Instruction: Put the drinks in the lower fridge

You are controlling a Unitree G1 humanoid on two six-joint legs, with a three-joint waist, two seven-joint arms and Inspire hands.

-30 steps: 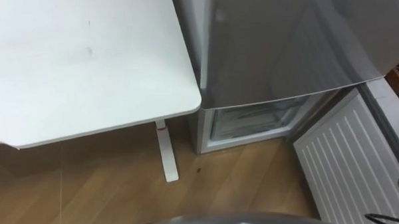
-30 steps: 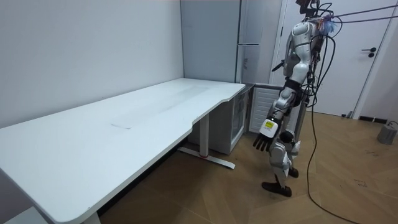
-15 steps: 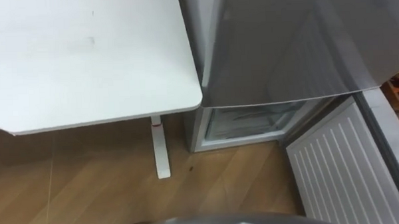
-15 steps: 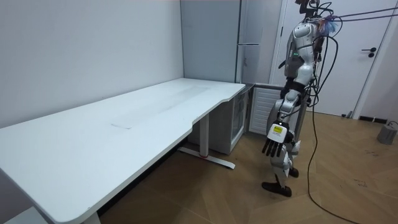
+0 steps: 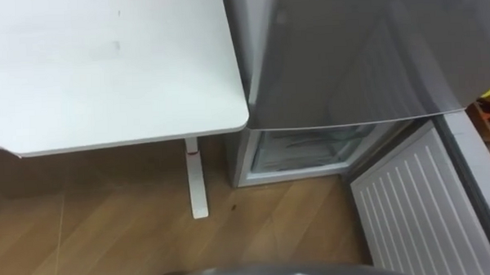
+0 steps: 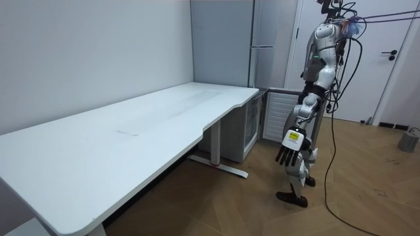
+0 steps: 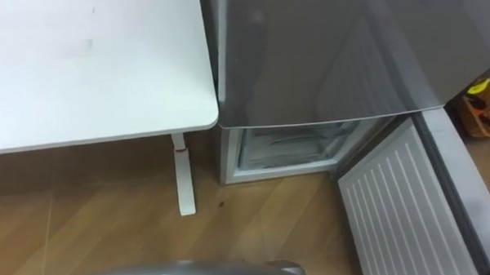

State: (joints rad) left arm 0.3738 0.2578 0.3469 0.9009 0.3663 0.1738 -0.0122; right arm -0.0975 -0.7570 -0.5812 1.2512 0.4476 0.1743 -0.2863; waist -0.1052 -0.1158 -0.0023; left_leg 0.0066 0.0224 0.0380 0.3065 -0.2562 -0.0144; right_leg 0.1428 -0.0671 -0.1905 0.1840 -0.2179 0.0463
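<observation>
Left hand [image 6: 287, 152] hangs released and empty at the robot's side, facing the lower fridge [image 5: 307, 147] beside the bench [image 5: 104, 77], its door [image 5: 419, 213] wide open, so opening looks done and fetching a drink comes next.

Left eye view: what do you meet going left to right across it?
white table → table leg → open lower fridge compartment → lower fridge door, swung open, ribbed inside showing

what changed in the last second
The left hand, open, moved only a little and still hangs by the robot's knee. The eye view's small shift is the camera's own. The door, the fridge and the table stayed put.
</observation>
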